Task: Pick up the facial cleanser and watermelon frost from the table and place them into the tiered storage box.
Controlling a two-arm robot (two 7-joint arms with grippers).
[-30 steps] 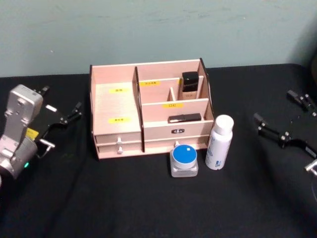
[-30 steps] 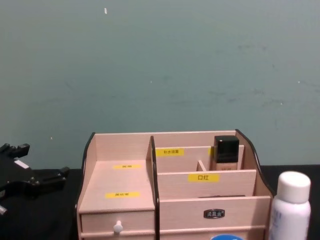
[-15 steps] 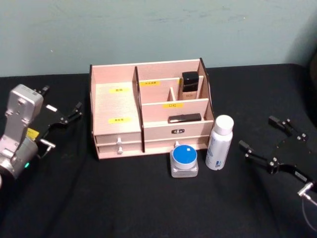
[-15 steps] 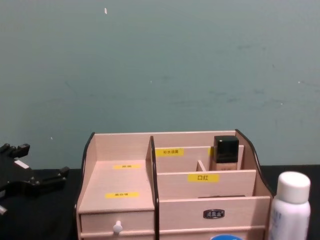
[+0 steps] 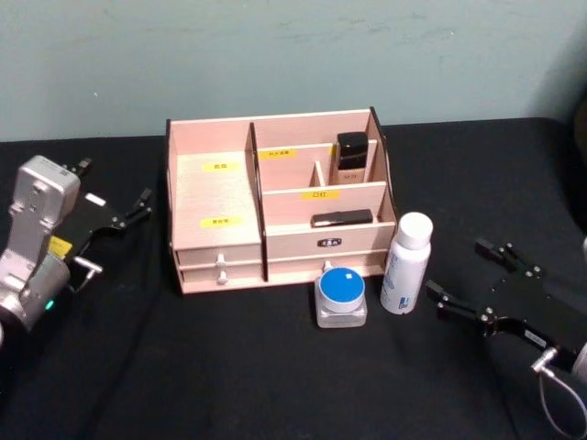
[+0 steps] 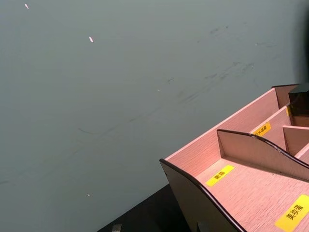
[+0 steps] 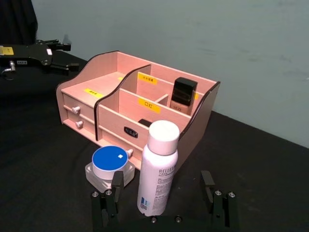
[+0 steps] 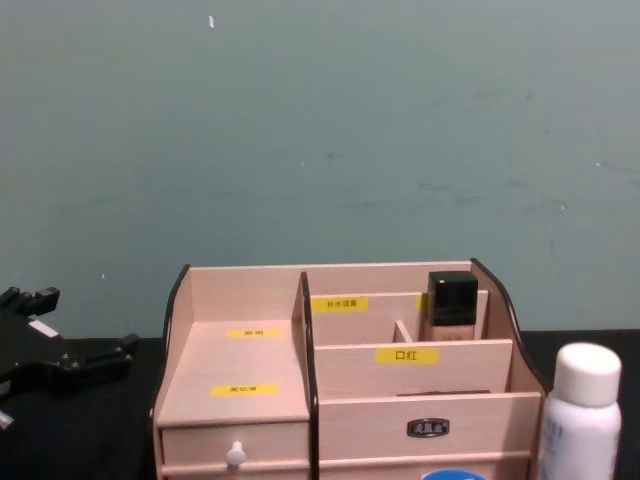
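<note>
The facial cleanser (image 5: 404, 266), a tall white bottle, stands upright on the black table in front of the tiered storage box (image 5: 215, 197), at its right end. The watermelon frost (image 5: 341, 295), a squat blue-lidded jar, sits just left of the bottle. My right gripper (image 5: 456, 269) is open, low over the table just right of the bottle. In the right wrist view its fingers (image 7: 116, 186) flank the cleanser (image 7: 158, 169) without touching it, with the jar (image 7: 108, 164) beside one finger. My left gripper (image 5: 115, 183) stays open at the far left, apart from the box.
Inside the box a black-capped beige bottle (image 5: 350, 156) stands in a rear compartment and a flat dark item (image 5: 341, 218) lies in the front tier. Three drawers with white knobs (image 5: 220, 264) face me. A teal wall rises behind the table.
My right gripper has travelled in from the far right and lowered toward the facial cleanser, with its fingers still just right of the bottle. The left arm, bottle, jar and box have not moved.
</note>
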